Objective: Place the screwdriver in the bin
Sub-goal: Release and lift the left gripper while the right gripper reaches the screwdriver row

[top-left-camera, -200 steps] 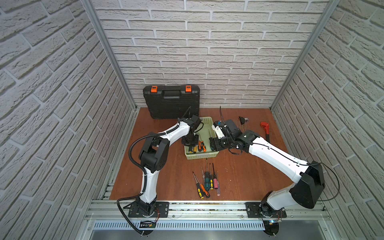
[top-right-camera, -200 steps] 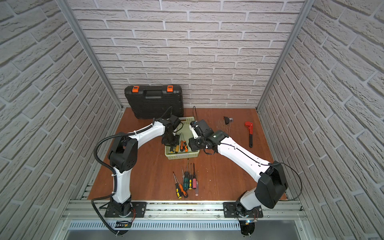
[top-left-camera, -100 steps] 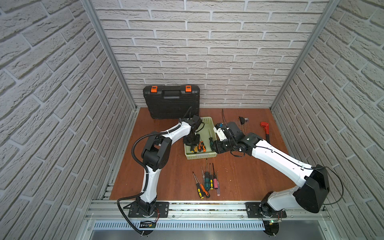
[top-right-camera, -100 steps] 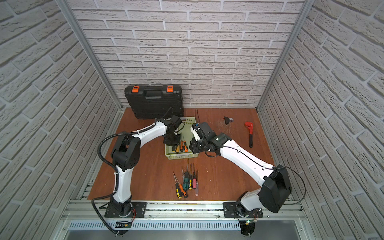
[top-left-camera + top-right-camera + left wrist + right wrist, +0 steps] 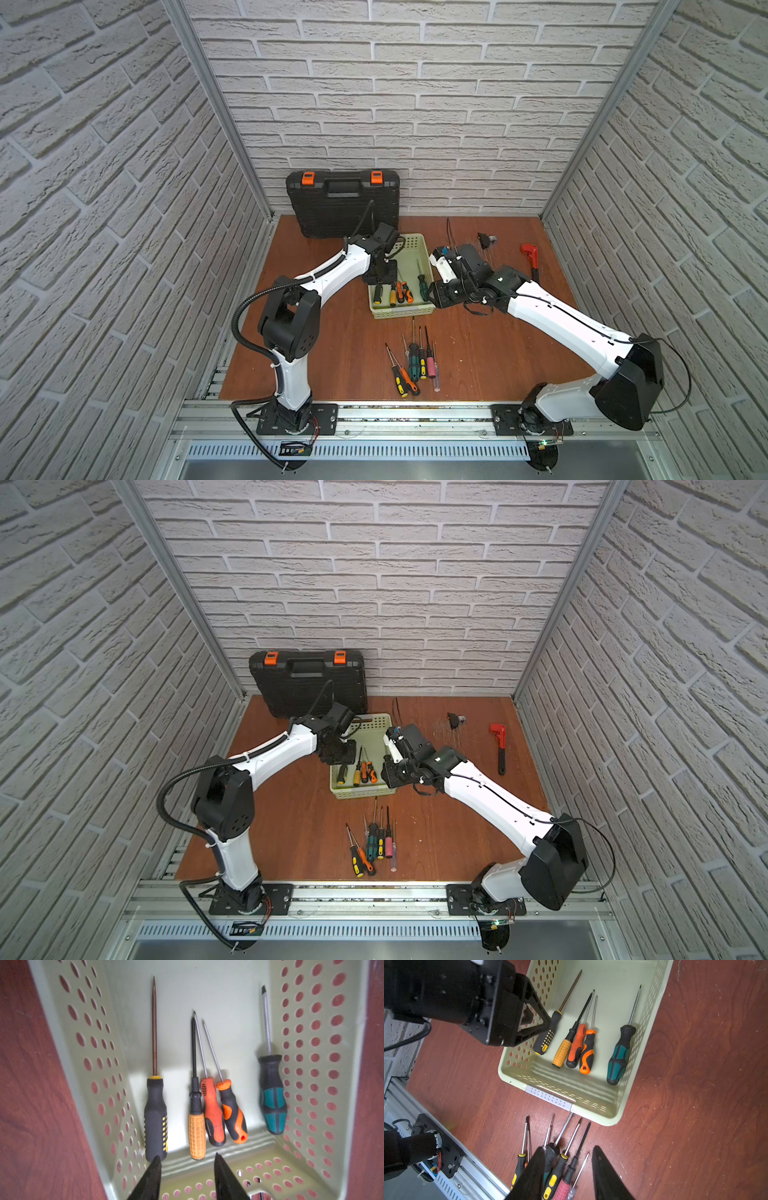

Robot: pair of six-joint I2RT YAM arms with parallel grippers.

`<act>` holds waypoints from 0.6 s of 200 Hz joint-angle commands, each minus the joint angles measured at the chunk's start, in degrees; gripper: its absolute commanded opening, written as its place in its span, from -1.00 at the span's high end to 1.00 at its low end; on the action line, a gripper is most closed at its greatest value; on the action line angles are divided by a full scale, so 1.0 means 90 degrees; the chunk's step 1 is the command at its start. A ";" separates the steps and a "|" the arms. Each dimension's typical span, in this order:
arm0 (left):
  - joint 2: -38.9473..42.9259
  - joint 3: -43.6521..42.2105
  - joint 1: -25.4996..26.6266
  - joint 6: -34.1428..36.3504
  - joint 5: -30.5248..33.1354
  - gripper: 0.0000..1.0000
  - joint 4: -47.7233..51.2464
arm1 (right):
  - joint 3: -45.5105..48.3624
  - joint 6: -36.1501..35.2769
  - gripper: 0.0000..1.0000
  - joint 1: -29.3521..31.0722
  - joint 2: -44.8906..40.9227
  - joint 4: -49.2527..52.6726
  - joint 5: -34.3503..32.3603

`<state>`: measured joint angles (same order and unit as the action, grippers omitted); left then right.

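Left gripper point(image 5: 186, 1156), jaws apart and empty, hangs just beside the screwdriver point(image 5: 155, 1118) at the bin point(image 5: 99, 1043) wall; lifting out carelessly could snag its handle. Right gripper point(image 5: 567, 1148) gapes empty.

The pale green perforated bin point(image 5: 228, 1001) sits on the tabletop point(image 5: 31, 1084) beneath the left hand point(image 5: 187, 1156). The screwdriver point(image 5: 155, 1118), black-and-yellow handled, lies flat inside along a long wall, close by one fingertip point(image 5: 154, 1169).
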<state>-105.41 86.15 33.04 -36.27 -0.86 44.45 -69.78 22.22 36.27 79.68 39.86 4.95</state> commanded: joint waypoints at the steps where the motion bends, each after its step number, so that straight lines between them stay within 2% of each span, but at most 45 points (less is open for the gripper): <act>1: 0.0643 -0.0417 0.0179 -0.0063 0.0128 0.09 -0.0335 | -0.0069 0.0000 0.20 0.0049 -0.0393 0.0080 -0.0171; 29: 0.1521 -0.1054 0.0488 -0.0208 0.0443 0.01 -0.0663 | -0.0005 0.0094 0.20 0.0170 -0.0527 0.0298 -0.0343; 71: 0.2712 -0.2121 0.0842 -0.0353 0.0617 -0.03 -0.1147 | 0.0335 0.0545 0.18 0.0701 -0.0730 0.0912 -0.0950; 90: 0.3197 -0.2561 0.0899 -0.0437 0.0813 -0.04 -0.1208 | 0.0792 0.1069 0.14 0.1184 -0.0976 0.1233 -0.1302; 120: 0.3643 -0.2778 0.0890 -0.0701 0.0961 -0.05 -0.1072 | 0.1759 0.2270 0.05 0.1972 -0.1469 0.1178 -0.1290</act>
<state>-75.35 62.15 40.95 -40.38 5.06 36.23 -58.76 32.27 49.50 70.11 48.53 -4.45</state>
